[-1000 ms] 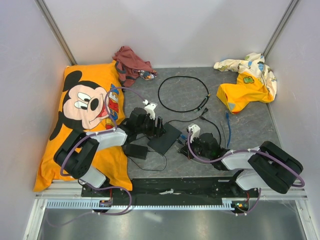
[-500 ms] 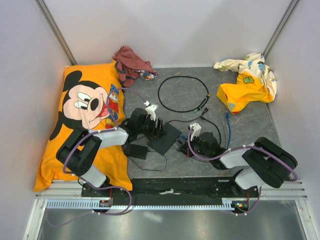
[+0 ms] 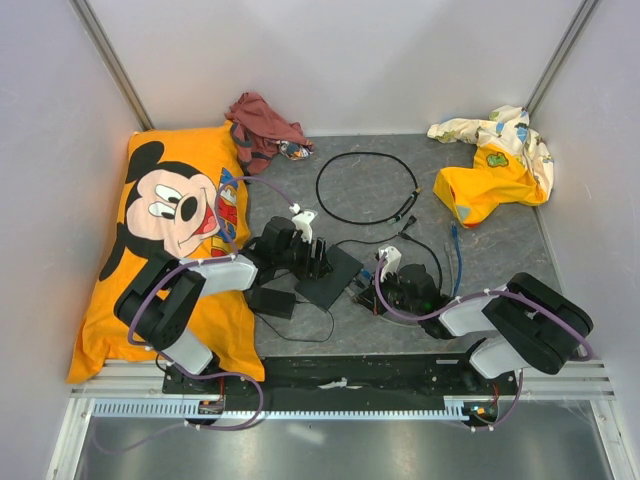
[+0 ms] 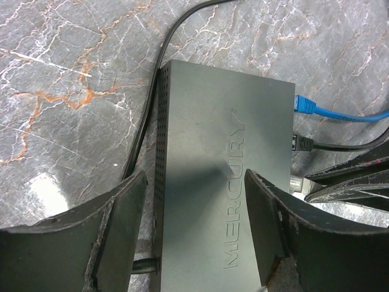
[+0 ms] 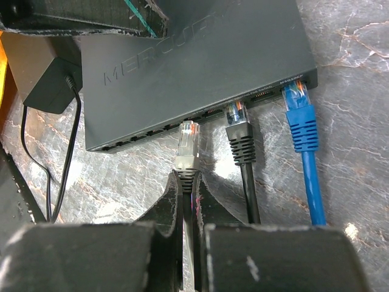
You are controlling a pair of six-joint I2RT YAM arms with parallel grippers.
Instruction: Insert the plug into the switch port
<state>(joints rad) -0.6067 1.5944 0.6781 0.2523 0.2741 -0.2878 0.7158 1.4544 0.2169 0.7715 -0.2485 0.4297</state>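
The plug (image 5: 189,141) is one clear plastic connector with a grey ribbed boot. It is pinched by the narrow-set right gripper (image 5: 187,182) and its tip is just short of the switch port (image 5: 189,117), not yet seated. That port is one of a row of small sockets along the near edge of a single switch (image 5: 200,61), a thin, flat, matte-black box with raised lettering that lies on the marbled grey table (image 3: 500,265) between the two arms. Two other leads are already in the row, one black cable (image 5: 243,146) and one blue cable (image 5: 302,125), both with ribbed boots. One thicker black adapter brick (image 5: 44,82) sits by the switch's far corner, a thin cord trailing from it.

The right arm lies low and stretched towards the box. The left arm reaches in from the other side, its left gripper (image 4: 191,234) spread wide over the switch — one finger beside a perforated edge, the other above the top face. Whether they touch it cannot be told.

At the table's edges lie one orange cartoon pillow (image 3: 160,225), one red cloth (image 3: 265,128), one yellow printed garment (image 3: 495,160) and one looped black cable (image 3: 345,160).
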